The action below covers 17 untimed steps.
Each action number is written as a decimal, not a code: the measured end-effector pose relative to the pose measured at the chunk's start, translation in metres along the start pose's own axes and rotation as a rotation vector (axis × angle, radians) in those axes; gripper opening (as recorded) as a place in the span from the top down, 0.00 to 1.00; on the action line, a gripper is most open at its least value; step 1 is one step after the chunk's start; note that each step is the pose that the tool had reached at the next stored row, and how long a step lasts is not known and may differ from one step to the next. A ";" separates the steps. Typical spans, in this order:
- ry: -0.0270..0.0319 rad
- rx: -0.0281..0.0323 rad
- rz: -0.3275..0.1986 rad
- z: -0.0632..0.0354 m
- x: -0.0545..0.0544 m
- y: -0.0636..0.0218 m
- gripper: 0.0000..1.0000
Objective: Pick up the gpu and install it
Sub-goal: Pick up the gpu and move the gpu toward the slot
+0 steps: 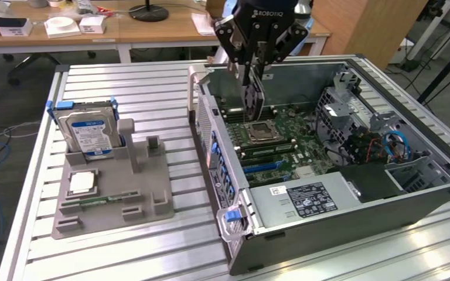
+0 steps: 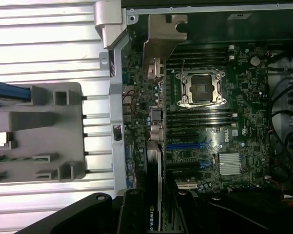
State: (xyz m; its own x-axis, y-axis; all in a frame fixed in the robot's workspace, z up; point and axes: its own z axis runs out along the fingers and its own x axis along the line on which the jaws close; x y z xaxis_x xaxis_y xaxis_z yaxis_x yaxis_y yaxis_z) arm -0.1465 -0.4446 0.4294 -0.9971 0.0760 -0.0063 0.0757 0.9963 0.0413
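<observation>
The gpu (image 1: pixel 254 100) hangs on edge, a thin dark card with its silver bracket toward the case's back wall. My gripper (image 1: pixel 253 65) is shut on its upper edge. The card is above the open computer case (image 1: pixel 350 228), well clear of the motherboard (image 1: pixel 287 146) and beside the CPU socket (image 1: pixel 261 133). In the wrist view the gpu (image 2: pixel 155 165) appears edge-on between my fingers (image 2: pixel 132 217), its bracket (image 2: pixel 163 36) near the case wall, above the board's slots beside the socket (image 2: pixel 201 87).
On the exterior view's left, a grey holder (image 1: pixel 150 199) stands on the slatted table, carrying a hard drive (image 1: pixel 91 133) and a processor chip (image 1: pixel 82 181). The case holds a power supply (image 1: pixel 311 198) in front and drive cages with cables (image 1: pixel 393 146) at the right.
</observation>
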 end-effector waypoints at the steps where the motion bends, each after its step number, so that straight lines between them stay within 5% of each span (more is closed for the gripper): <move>1: 0.0000 0.0000 0.000 0.0000 0.000 0.0000 0.74; 17: 0.0000 0.0000 0.000 0.0004 -0.007 0.0005 0.74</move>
State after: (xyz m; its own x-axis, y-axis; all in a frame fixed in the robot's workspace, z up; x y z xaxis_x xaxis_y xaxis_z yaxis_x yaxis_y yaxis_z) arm -0.1392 -0.4446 0.4291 -0.9971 0.0760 -0.0063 0.0757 0.9963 0.0412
